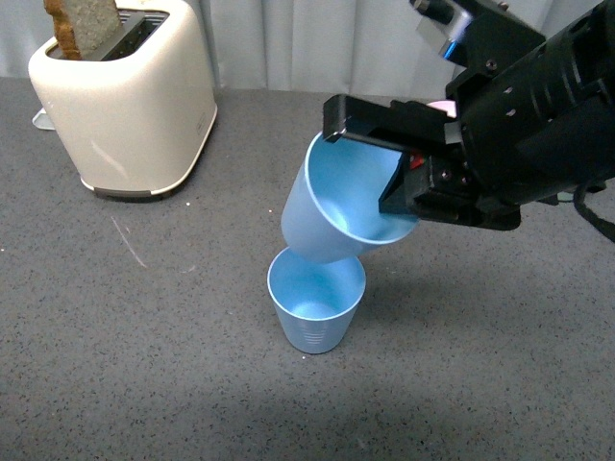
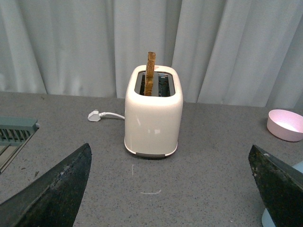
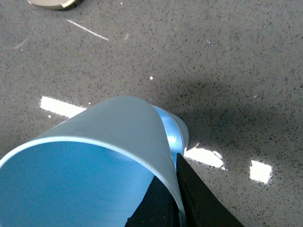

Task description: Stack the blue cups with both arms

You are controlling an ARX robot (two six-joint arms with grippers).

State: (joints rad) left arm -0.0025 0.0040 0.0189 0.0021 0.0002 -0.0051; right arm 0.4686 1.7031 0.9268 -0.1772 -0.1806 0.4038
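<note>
**Front view: tilted cup held at the mouth of the upright one**

The right hand point(image 1: 360, 158) pinches the held cup point(image 1: 317, 226) by its rim, one finger lying along the outside of the wall and the other inside the mouth. This cup is off the tabletop point(image 1: 144, 375) and leans. Its long axis slants, with the open mouth facing up and towards the robot's right and the narrow base pointing down at the standing cup point(image 1: 315, 300). The base sits at the far rim of the standing cup's mouth; whether the two touch cannot be told. The standing cup is upright on the tabletop, mouth up.

In the right wrist view the held cup point(image 3: 118, 127) fills the near field, and the standing cup point(image 3: 179, 132) peeps out beyond its base.

The left hand point(image 2: 169, 163) is spread wide with nothing between its fingers point(image 2: 57, 189). It faces a cream toaster point(image 2: 154, 118) holding a slice of bread point(image 2: 150, 71), with a pink bowl point(image 2: 286, 125) off to one side.
</note>
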